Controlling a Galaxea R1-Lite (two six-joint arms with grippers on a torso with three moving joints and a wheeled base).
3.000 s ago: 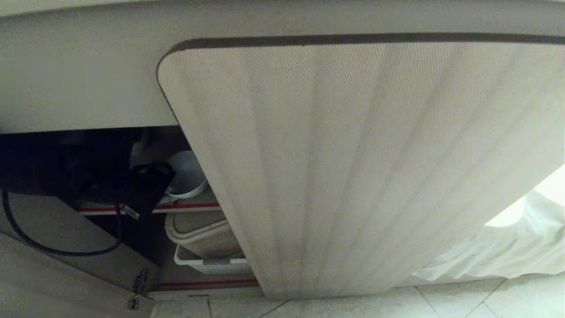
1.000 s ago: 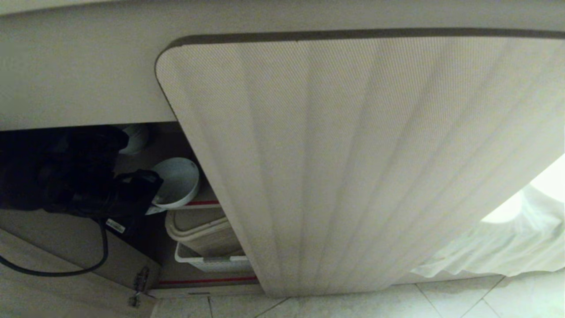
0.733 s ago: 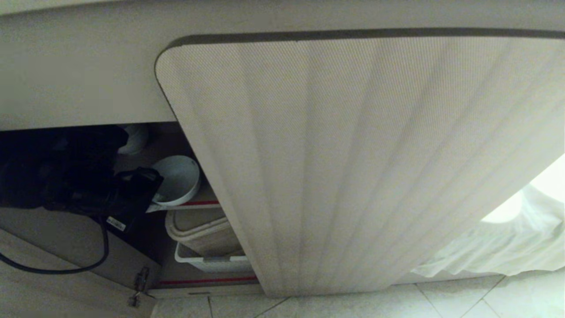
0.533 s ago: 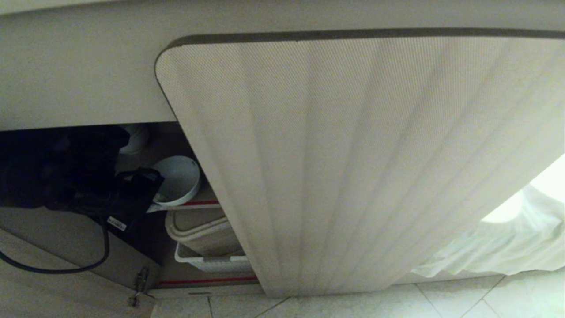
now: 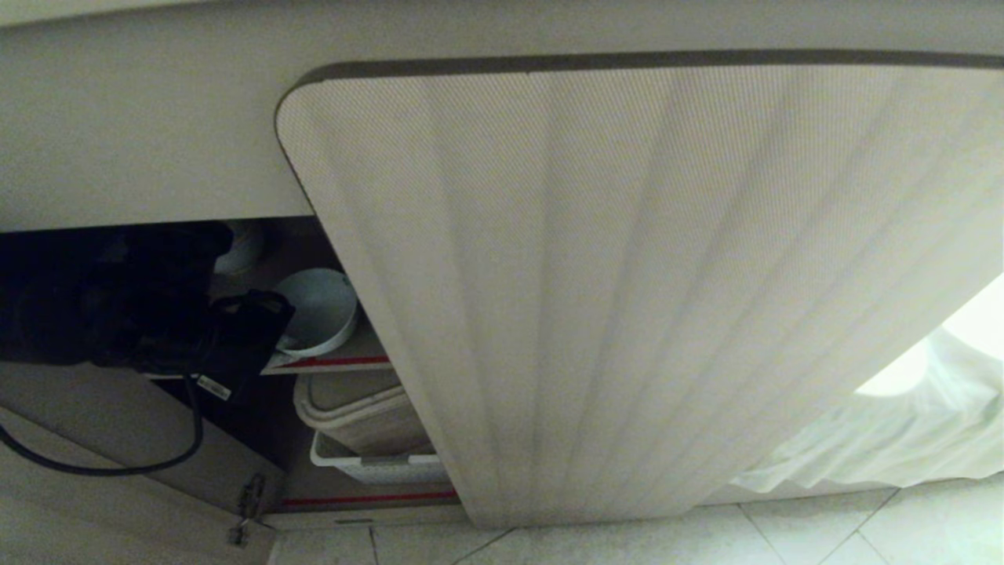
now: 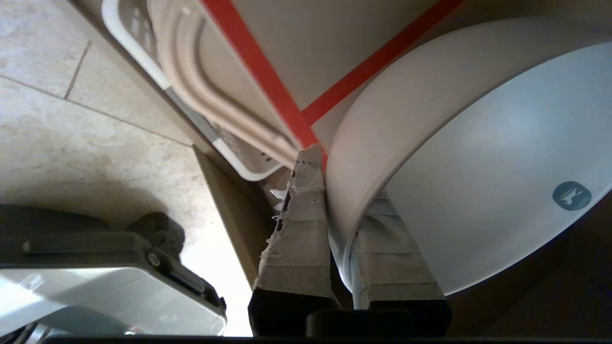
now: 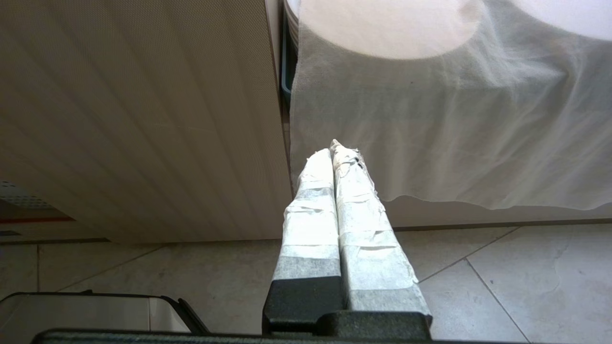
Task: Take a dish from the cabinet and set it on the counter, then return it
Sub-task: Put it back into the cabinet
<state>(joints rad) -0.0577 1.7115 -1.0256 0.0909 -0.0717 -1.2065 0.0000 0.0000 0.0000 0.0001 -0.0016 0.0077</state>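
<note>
Since a second ago the dish point(image 5: 318, 310) has crept only slightly inward over the shelf point(image 5: 345, 362) with me, tipping a little less toward the room; three seconds back it sat further right against the door edge. It is a small white bowl, tilted with its hollow facing outward, at the front edge of the upper shelf inside the cabinet point(image 5: 259, 259), just above the red strip. Whether its foot touches the shelf I cannot tell.

My left gripper point(image 6: 334, 191) is pinched tight on the dish's rim, one taped finger point(image 6: 296, 229) outside the wall and the other inside the bowl. A small blue mark point(image 6: 571, 195) shows on the bowl's inner surface.

Below the shelf, a beige bin point(image 5: 357, 408) rests in a white perforated basket point(image 5: 376, 469) on the lower shelf, near its front edge. The ribbed cabinet door point(image 5: 627, 298) stands open to the right of the opening, filling most of the head view, under the counter point(image 5: 141, 141) and its thick edge.

My right gripper point(image 7: 334, 150) hangs parked over the tiled floor point(image 7: 502, 286), fingers pressed together and empty, facing the door's edge and a white cloth point(image 7: 430, 134) draped beside it.
</note>
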